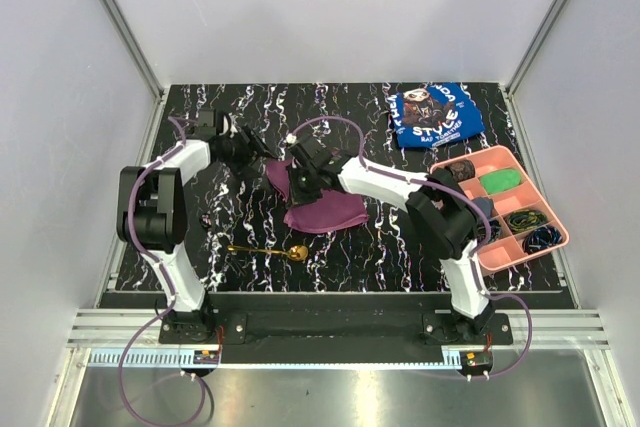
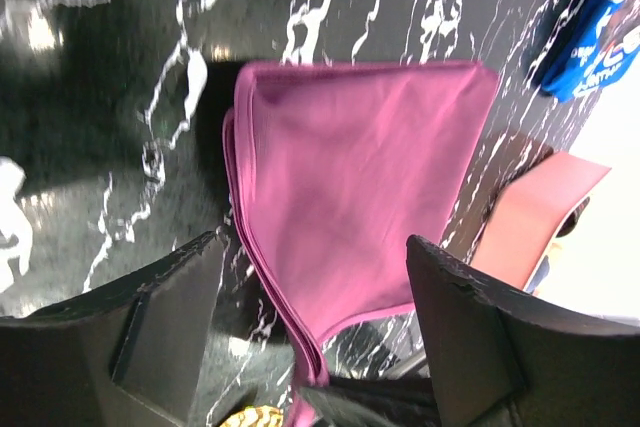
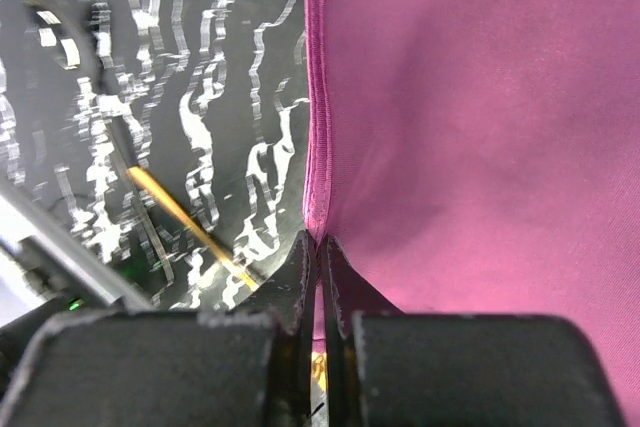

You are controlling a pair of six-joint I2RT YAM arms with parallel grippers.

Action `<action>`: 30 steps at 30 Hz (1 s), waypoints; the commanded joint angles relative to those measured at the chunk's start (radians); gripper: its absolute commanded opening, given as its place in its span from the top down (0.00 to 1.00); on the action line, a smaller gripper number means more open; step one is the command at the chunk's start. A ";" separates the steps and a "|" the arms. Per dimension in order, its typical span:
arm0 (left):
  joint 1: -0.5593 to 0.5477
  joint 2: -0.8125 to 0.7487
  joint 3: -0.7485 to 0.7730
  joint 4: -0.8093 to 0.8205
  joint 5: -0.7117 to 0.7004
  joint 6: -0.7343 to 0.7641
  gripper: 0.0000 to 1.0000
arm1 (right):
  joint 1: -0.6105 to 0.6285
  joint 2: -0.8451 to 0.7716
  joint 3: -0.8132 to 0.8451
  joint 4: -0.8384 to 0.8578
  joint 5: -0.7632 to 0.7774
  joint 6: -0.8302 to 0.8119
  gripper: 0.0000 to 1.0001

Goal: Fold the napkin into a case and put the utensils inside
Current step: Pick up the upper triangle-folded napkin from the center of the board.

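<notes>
The napkin (image 3: 470, 147) runs off the top and right edges beyond the right fingers (image 3: 296, 287), which pinch its hem. Left of them the spoon (image 3: 185, 217) shows only its gold handle; the bowl end passes behind them (the bench (image 3: 230, 77) around it is smeared). Between the left fingers (image 2: 170, 327) the napkin's lower tip drops out of frame, and right of them the blue cloth (image 2: 600, 37) is cut off. From above, what lies in the tray (image 1: 480, 154) is too small to name.
</notes>
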 commanded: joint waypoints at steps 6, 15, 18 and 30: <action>-0.012 0.067 0.084 0.008 -0.042 0.040 0.29 | -0.050 -0.133 -0.061 0.113 -0.097 0.031 1.00; -0.046 0.112 0.114 0.011 -0.062 0.034 0.37 | -0.061 -0.142 -0.109 0.157 -0.119 0.047 1.00; -0.049 0.121 0.094 0.011 -0.068 0.011 0.39 | -0.067 -0.150 -0.119 0.171 -0.122 0.050 1.00; -0.052 0.102 0.055 0.025 -0.114 -0.013 0.38 | -0.096 -0.184 -0.155 0.196 -0.153 0.053 1.00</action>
